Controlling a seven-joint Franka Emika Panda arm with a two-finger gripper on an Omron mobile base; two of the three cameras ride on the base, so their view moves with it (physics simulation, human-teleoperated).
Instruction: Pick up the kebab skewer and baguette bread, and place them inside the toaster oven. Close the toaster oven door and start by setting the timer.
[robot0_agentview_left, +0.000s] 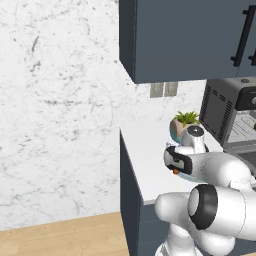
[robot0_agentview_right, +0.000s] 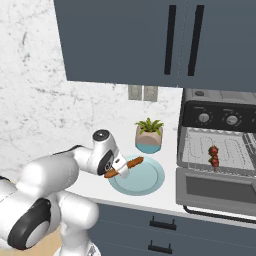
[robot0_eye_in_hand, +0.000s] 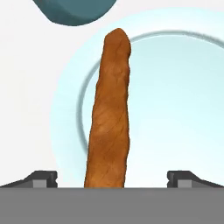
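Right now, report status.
Gripper open around baguette, over plate. Skewer on rack in oven, door open. Plant behind plate.

white counter (robot0_agentview_right: 100, 187), plate (robot0_agentview_right: 150, 181), potted plant (robot0_agentview_right: 149, 136), toaster oven (robot0_agentview_right: 220, 150)

A: What is cut off or hidden?
B: In the right base view, the toaster oven (robot0_agentview_right: 220, 150) runs past the right edge.
A: And the baguette bread (robot0_eye_in_hand: 109, 113)?
B: Its near end drops below the hand view's bottom, and the fingertips (robot0_eye_in_hand: 43, 178) do not touch it.
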